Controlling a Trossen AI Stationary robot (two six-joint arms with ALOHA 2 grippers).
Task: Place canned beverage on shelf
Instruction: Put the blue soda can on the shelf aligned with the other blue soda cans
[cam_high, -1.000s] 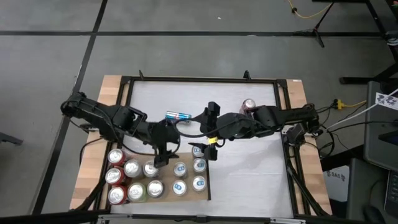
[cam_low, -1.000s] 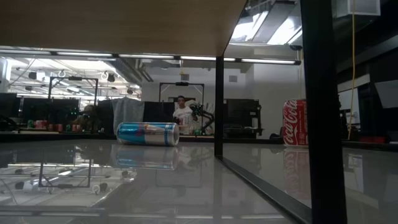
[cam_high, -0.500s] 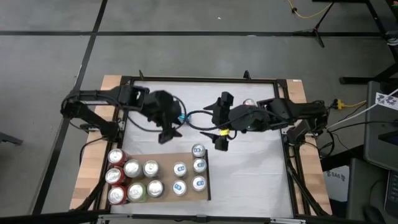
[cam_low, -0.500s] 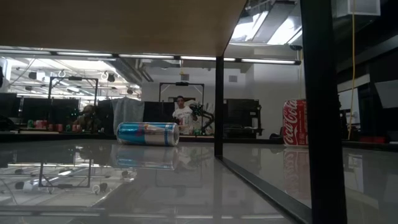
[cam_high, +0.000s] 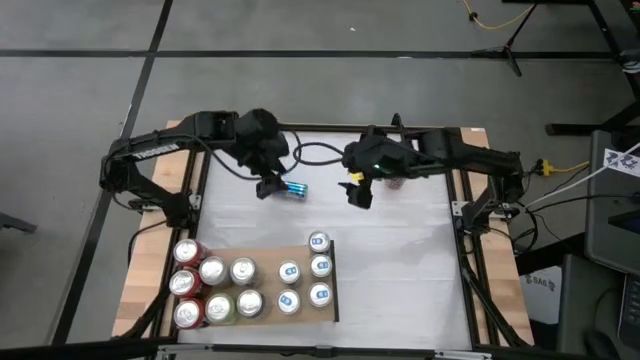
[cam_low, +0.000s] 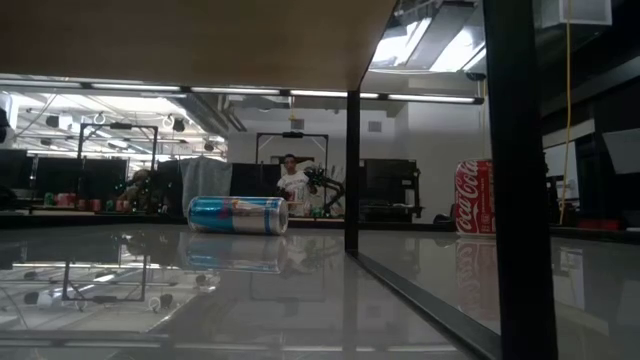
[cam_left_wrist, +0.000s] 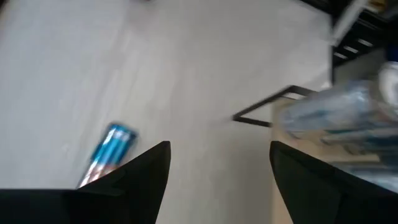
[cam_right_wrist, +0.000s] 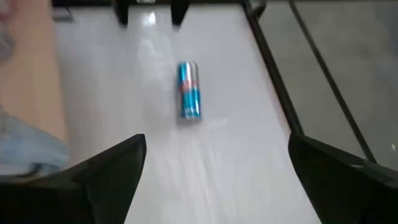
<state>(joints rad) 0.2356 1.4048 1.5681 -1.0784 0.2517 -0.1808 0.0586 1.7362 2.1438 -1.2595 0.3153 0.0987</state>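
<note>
A blue canned beverage lies on its side on the white table, toward the far edge; it also shows in the low view. My left gripper hovers just to its left, open, with nothing between its fingers. My right gripper hangs open to the can's right and looks at it from a distance. A red can stands upright at the far right, mostly hidden under my right arm in the high view. The wooden shelf at the near left carries several upright cans.
A dark frame runs around the table, with an upright post in the low view. Wooden strips border the table's sides. Bare white table lies to the right of the shelf. A person stands far off in the room behind.
My left gripper has swung from above the shelf's cans toward the table's far edge and now hangs beside the lying blue can. My right gripper has also gone toward the far edge, away from the shelf's corner. No can has moved.
</note>
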